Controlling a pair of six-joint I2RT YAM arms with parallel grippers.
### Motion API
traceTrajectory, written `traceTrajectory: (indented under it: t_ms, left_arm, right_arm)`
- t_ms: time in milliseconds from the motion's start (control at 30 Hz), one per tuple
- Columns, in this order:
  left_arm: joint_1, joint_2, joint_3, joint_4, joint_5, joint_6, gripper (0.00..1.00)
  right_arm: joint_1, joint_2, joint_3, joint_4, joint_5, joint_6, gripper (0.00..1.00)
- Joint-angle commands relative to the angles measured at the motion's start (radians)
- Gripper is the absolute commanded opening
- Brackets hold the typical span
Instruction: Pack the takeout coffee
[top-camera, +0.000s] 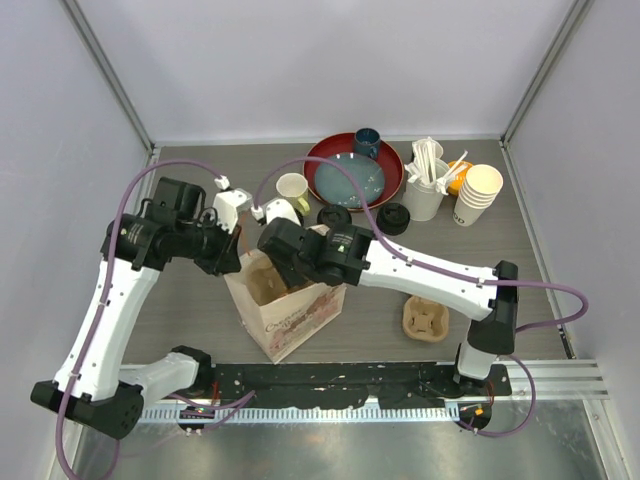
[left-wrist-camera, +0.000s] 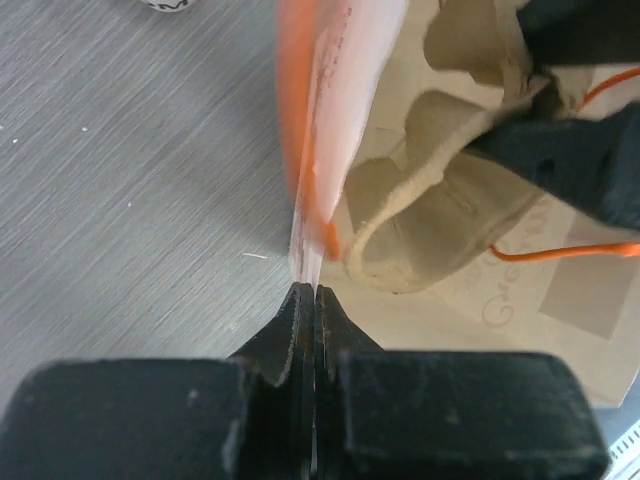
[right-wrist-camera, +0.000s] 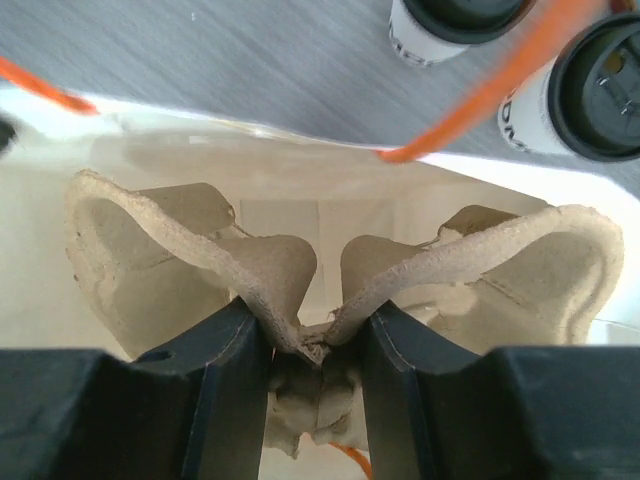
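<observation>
The takeout coffee is two cream paper cups with black lids, one (top-camera: 334, 215) beside the other (top-camera: 393, 217), standing behind a brown paper bag (top-camera: 300, 320). The right wrist view shows both cups, one (right-wrist-camera: 455, 20) and the other (right-wrist-camera: 600, 90), beyond the bag's rim (right-wrist-camera: 250, 140). My right gripper (top-camera: 278, 262) reaches into the bag's mouth. It (right-wrist-camera: 310, 320) grips the middle ridge of a pulp cup carrier (right-wrist-camera: 150, 240). My left gripper (left-wrist-camera: 308, 290) is shut on the bag's upper edge (left-wrist-camera: 320, 150), at the bag's left side (top-camera: 235, 258). The carrier (left-wrist-camera: 420, 200) lies inside.
A second pulp carrier (top-camera: 424, 320) lies right of the bag. Behind are a pale yellow mug (top-camera: 293, 190), a red plate (top-camera: 395, 160) holding a blue dish, a dark blue cup (top-camera: 367, 142), a white utensil holder (top-camera: 425, 195) and a stack of paper cups (top-camera: 478, 193).
</observation>
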Motion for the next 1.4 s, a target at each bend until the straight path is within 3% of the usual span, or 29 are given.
traceTrajectory:
  t_ms: [0,267,433,600,767,1100,1367]
  left_arm:
    - [0.002,-0.066,-0.017,0.084,-0.065,-0.094,0.00]
    - [0.004,-0.115,-0.099,0.158,-0.077,-0.149,0.00]
    - [0.002,-0.113,-0.110,0.205,-0.218,-0.180,0.00]
    - [0.002,-0.132,-0.090,0.256,-0.253,-0.237,0.00]
    - [0.004,-0.142,-0.088,0.259,-0.074,-0.250,0.00]
    - [0.002,-0.170,-0.143,0.250,0.076,-0.237,0.00]
    - [0.002,-0.168,-0.134,0.250,0.032,-0.206,0.00]
  right_arm:
    - [0.032,0.038,-0.001,-0.122,-0.024,0.059,0.40]
    - [0.074,0.050,-0.018,-0.186,0.032,0.136,0.40]
    - [0.114,0.061,-0.061,-0.164,0.021,0.097,0.41]
    - [0.114,0.040,-0.142,-0.146,0.009,0.099,0.40]
    - [0.104,0.085,-0.176,-0.126,-0.067,0.076,0.40]
    - [0.019,0.155,-0.236,-0.083,-0.169,0.131,0.40]
    - [0.010,0.205,-0.251,-0.055,-0.170,0.129,0.48]
